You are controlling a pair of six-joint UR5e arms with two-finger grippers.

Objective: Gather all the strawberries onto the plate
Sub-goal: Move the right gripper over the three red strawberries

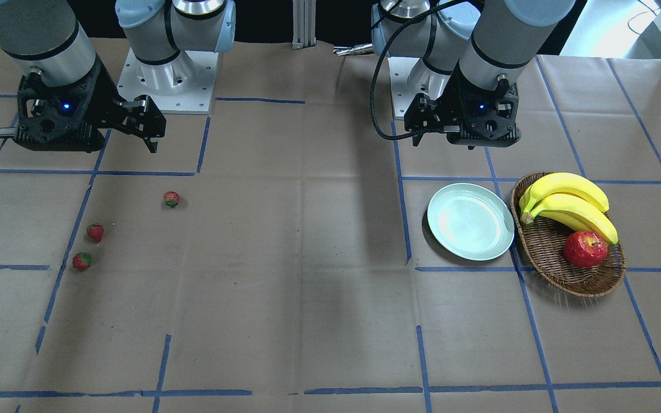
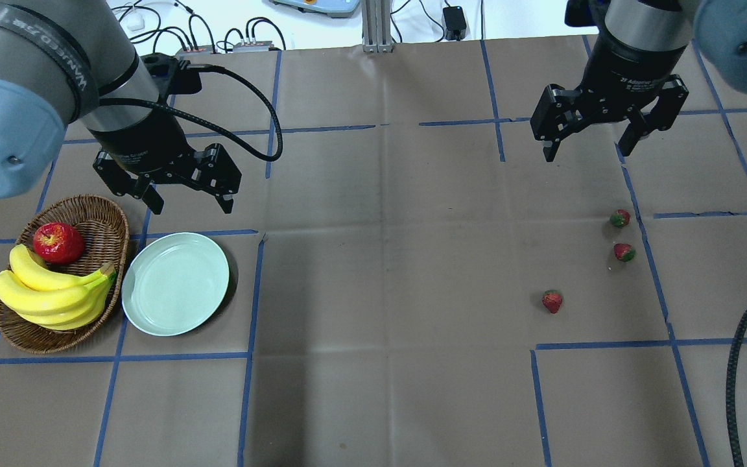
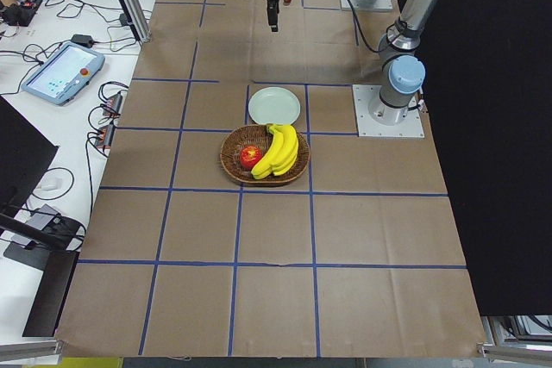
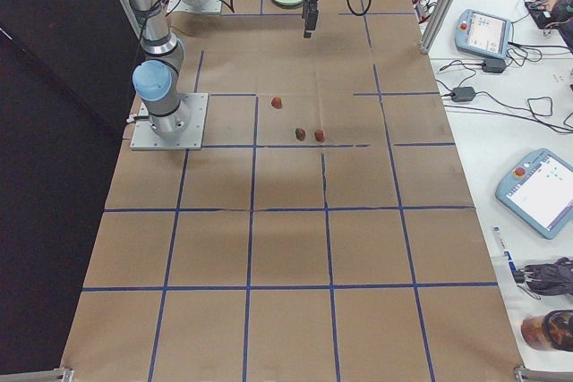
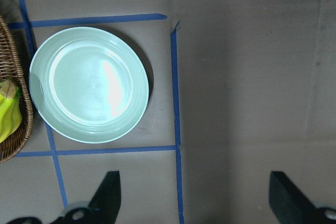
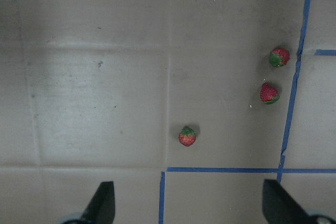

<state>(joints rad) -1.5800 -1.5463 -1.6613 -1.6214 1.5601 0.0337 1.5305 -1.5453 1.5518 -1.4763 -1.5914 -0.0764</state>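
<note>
Three strawberries lie apart on the brown paper at the table's right side: one (image 2: 620,218), a second (image 2: 624,251) and a third (image 2: 552,301). They also show in the right wrist view (image 6: 187,136) (image 6: 269,93) (image 6: 279,56). The mint-green plate (image 2: 175,283) sits empty at the left, beside the basket; it also shows in the left wrist view (image 5: 89,85). My right gripper (image 2: 586,154) is open and empty, held above the table beyond the strawberries. My left gripper (image 2: 192,207) is open and empty, held above the table just beyond the plate.
An oval wicker basket (image 2: 107,214) left of the plate holds a red apple (image 2: 58,242) and a bunch of bananas (image 2: 49,292). Blue tape lines cross the paper. A black cable (image 2: 736,363) hangs at the right edge.
</note>
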